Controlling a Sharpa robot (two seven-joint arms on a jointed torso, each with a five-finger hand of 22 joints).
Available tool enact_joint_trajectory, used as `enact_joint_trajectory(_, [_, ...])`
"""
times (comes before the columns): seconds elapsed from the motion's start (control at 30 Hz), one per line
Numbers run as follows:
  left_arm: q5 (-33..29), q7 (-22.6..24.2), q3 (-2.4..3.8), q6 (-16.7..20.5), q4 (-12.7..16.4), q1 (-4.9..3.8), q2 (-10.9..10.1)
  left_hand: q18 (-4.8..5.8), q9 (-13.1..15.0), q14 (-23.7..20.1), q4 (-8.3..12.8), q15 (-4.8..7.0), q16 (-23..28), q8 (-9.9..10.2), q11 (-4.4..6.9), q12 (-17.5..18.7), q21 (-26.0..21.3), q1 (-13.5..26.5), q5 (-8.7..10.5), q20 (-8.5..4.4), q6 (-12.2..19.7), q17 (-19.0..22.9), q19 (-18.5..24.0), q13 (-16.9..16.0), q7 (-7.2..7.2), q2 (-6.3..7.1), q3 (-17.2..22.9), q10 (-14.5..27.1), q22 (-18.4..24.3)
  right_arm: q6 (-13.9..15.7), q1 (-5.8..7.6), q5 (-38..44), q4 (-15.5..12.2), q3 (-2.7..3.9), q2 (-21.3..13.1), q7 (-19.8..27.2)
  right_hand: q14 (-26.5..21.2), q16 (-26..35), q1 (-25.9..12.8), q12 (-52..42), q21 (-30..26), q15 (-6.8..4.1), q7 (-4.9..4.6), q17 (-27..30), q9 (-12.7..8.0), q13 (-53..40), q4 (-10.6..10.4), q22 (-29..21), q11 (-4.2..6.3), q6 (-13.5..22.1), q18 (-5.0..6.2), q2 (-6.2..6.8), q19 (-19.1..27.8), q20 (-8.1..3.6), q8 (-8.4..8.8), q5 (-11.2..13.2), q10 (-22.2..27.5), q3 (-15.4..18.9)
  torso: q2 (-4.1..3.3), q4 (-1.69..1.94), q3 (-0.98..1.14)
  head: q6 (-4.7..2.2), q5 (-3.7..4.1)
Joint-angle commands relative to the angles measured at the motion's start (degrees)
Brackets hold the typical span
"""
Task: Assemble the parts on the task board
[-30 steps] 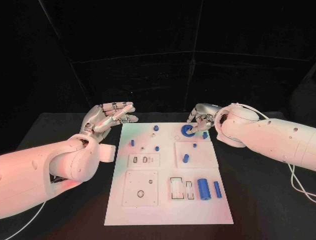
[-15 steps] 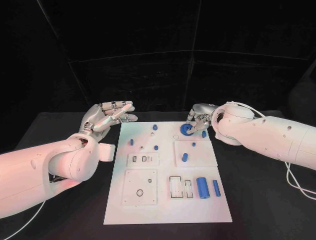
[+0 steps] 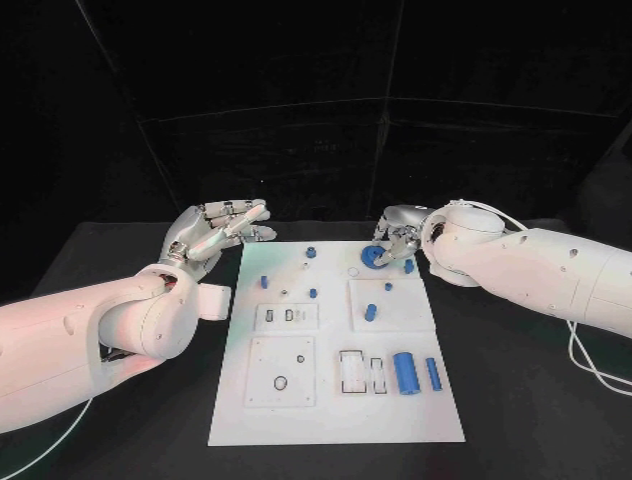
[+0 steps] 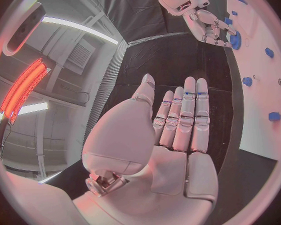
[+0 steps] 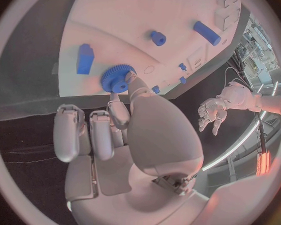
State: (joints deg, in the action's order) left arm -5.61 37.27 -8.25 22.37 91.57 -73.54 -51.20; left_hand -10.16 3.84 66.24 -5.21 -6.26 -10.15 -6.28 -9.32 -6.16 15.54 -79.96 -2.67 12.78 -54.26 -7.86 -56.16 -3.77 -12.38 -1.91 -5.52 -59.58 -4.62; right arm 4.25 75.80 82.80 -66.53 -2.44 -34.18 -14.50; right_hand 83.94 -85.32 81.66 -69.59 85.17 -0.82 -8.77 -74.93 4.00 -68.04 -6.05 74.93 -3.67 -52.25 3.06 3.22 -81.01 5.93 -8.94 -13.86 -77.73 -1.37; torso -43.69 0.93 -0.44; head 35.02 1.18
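Head view first: the white task board point(image 3: 338, 400) lies in the middle of the black table point(image 3: 547, 400), its long side running away from the robot; the left hand point(image 3: 218, 230) hangs just off the board's far left corner, fingers apart and holding nothing; the right hand point(image 3: 397, 238) sits at the far right end of the board, its fingertips closed on a blue gear point(image 3: 374, 258) that rests on the board there; nearer the robot, 2 blue cylinders point(image 3: 406, 376) lie side by side close to the right edge, and several small blue pegs point(image 3: 316, 290) dot the far half.

Left wrist view: the left hand point(image 4: 168, 135) shows an open palm with the fingers point(image 4: 193, 110) stretched out straight, close alongside one another, nothing in them; beyond it the right hand point(image 4: 209, 27) reaches down onto the gear point(image 4: 235, 39) at the board's point(image 4: 259, 85) edge.

Right wrist view: the right hand point(image 5: 125, 135) has its thumb and a fingertip touching the gear point(image 5: 116, 78), which lies flat on the board point(image 5: 134, 10); the other fingers point(image 5: 68, 130) are curled short of it; a blue block point(image 5: 85, 58) lies just beside the gear, and the left hand point(image 5: 212, 112) hangs spread in the distance.
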Motion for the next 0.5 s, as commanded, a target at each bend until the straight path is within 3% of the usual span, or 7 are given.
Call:
enact_joint_trajectory(0.03, [0.4, 0.2, 0.05, -0.7, 0.0, -0.1, 0.0, -0.38, -0.1, 0.0, 0.3, -0.16, 0.4, 0.3, -0.2, 0.4, -0.3, -0.4, -0.16, -0.07, -0.3, -0.1, -0.3, 0.1, -0.27, -0.05, -0.1, 0.1, 0.0, -1.6, -0.02, 1.2, 0.1, -0.07, 0.1, -0.3, 3.9, -0.4, 0.5, -0.7, 0.3, 0.28, 0.09, -4.1, 0.1, -0.8, 0.1, 2.9, 0.13, -0.9, -0.38, -0.09, -0.6, -0.02, -0.47, 0.3, -0.7, -0.7, 0.01, 0.02, 0.0, 0.07, -0.01])
enact_joint_trajectory(0.3, [0.4, 0.2, 0.05, -0.7, -0.1, -0.1, 0.0, -0.38, -0.1, 0.0, 0.3, -0.16, 0.4, 0.3, -0.2, 0.4, -0.3, -0.4, -0.16, -0.07, -0.3, -0.1, -0.3, 0.1, -0.27, -0.05, -0.1, 0.1, 0.0, 0.0, -0.05, 2.6, -0.1, -0.08, 0.2, -0.4, 4.0, -0.5, 1.0, -2.3, 0.6, -0.04, 0.5, -4.6, 0.2, -2.7, 0.8, 3.7, 0.52, -3.1, -0.53, -1.35, -1.1, -0.27, -1.08, 1.7, -1.7, -2.6, 0.01, 0.0, 0.0, 0.11, -0.06])
enact_joint_trajectory(0.5, [0.4, 0.2, 0.05, -0.7, -0.1, -0.1, 0.0, -0.38, -0.1, 0.0, 0.3, -0.16, 0.4, 0.3, -0.2, 0.4, -0.3, -0.4, -0.16, -0.07, -0.3, -0.1, -0.3, 0.1, -0.27, -0.05, -0.1, 0.1, 0.0, 5.5, -0.07, 3.6, -1.3, -0.08, -0.1, 0.9, 4.1, -0.7, 1.6, -4.3, 1.1, -0.49, 1.16, -5.0, 0.3, -4.9, 1.5, 5.1, 1.08, -5.5, -0.82, -2.2, -2.1, -0.65, -1.56, 1.2, -3.0, -4.8, 0.06, -0.01, 0.02, 0.15, -0.14])
